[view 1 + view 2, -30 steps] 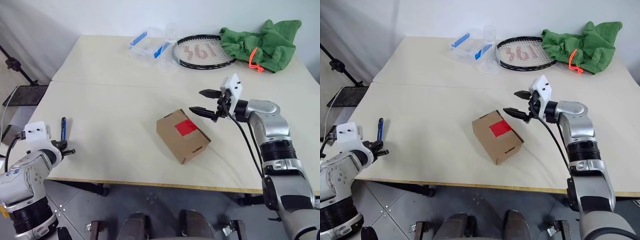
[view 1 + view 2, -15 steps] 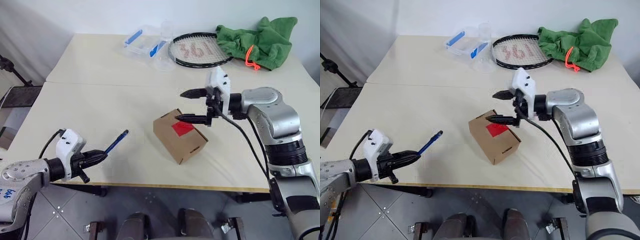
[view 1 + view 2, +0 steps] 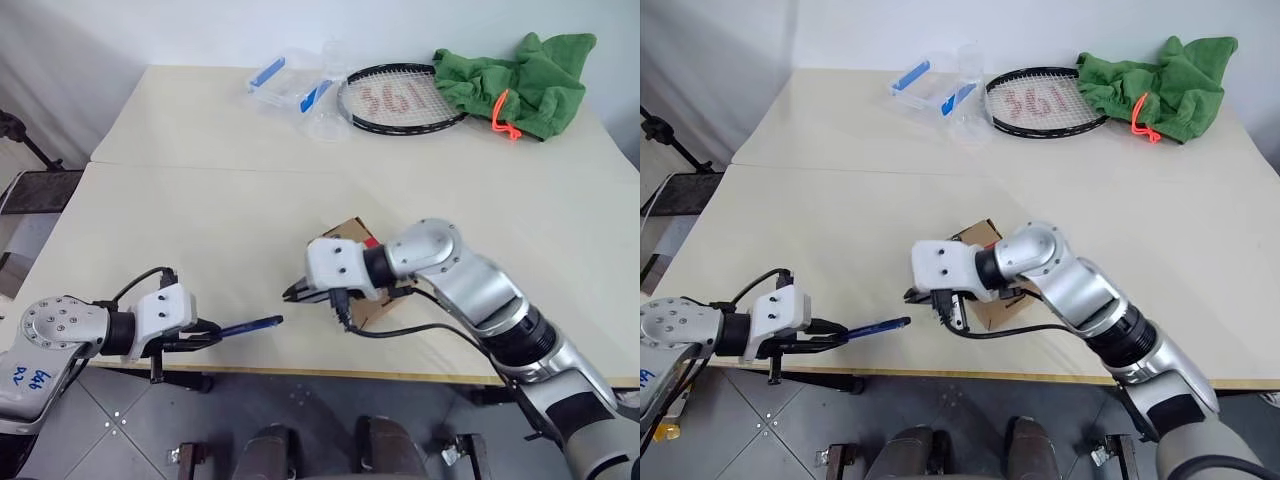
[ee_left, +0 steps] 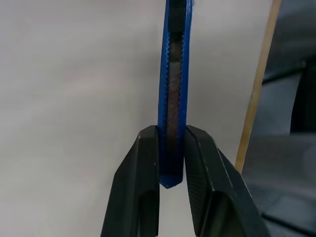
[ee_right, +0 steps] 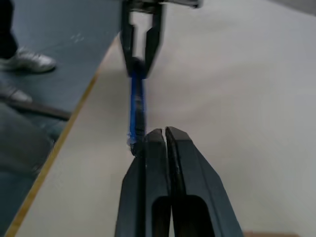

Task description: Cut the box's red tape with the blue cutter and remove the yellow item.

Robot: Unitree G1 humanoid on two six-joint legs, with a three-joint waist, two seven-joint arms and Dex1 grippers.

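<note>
The left wrist view is showing the left gripper [image 4: 171, 143] clamping the blue cutter [image 4: 174, 89], while the right gripper [image 3: 297, 292], fingers together, is hovering beside the box [image 3: 352, 236].

The box [image 3: 352, 272] sits on the table [image 3: 200, 200] near its front edge, with the right gripper [image 3: 293, 293] just left of it. Further left, the cutter [image 3: 250, 324] juts from the left gripper [image 3: 205, 334] toward the right one. A container [image 3: 285, 85], racket [image 3: 400, 100] and cloth [image 3: 520, 70] line the far side, left to right.
</note>
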